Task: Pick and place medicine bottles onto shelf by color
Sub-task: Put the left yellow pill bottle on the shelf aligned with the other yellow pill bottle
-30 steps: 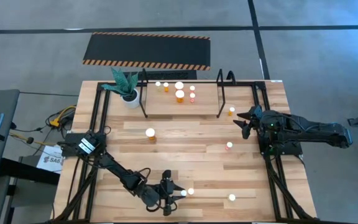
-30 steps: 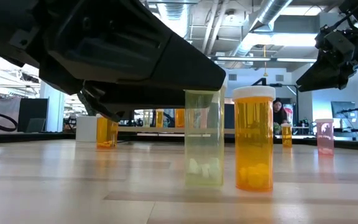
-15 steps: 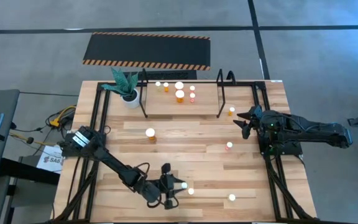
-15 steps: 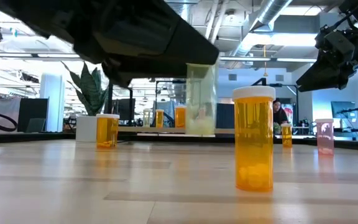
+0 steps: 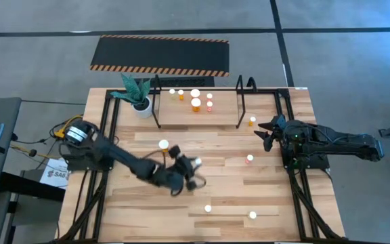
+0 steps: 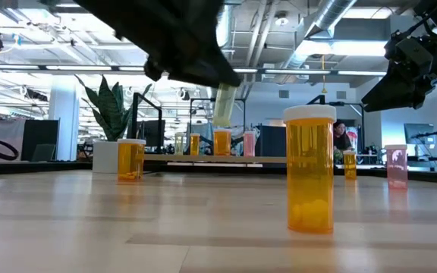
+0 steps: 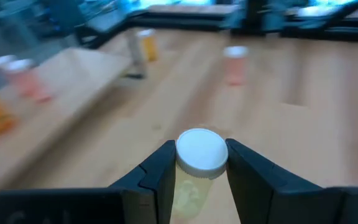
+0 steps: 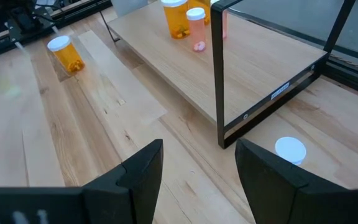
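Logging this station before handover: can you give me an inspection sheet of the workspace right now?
Surface: wooden table, no spills seen.
Job's things: six bottles on the shelf; five loose on the table; one yellow bottle carried.
Clutter: potted plant beside the shelf.
Grippers: left gripper shut on the yellow bottle, raised mid-table; right gripper open, waiting by the shelf's right end.
Cables: bundle off the table's left edge.
Surroundings: hazard-striped mat behind the table; person far off.
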You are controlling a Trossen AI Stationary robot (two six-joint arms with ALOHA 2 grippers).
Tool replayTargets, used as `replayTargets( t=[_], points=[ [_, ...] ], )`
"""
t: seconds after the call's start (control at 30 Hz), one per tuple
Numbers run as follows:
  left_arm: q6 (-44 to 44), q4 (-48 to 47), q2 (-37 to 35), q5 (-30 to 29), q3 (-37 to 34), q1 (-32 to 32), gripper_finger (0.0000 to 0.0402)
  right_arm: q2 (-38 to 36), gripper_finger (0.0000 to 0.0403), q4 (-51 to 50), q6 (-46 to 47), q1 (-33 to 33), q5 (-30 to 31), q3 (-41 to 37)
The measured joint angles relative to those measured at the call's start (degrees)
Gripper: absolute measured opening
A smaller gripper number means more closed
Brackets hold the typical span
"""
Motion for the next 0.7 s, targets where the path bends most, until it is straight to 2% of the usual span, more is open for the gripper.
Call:
replayTargets(
  t=[0.1,0.33,0.53,0.7],
  points=[
    [-0.53,-4.01,-1.90,-0.25,-0.09,4.56,0.0113,0.00,0.0225,0.02,0.00,0.02,0.00,0.00],
    [-1.18,-3.90,-7.48,-0.33,-4.33,15.31,0.0113,-0.02,0.0225,0.01,0.01,0.01,0.00,0.00],
    [-6.15,0.02,-8.02,0.01,-7.56,24.40,0.0113,-0.02,0.0225,0.02,0.00,0.02,0.01,0.00],
    [-9.61,0.14,-7.53,-1.75,-8.32,27.66,0.0113,-0.02,0.0225,0.02,0.02,0.00,0.00,0.00]
  ],
)
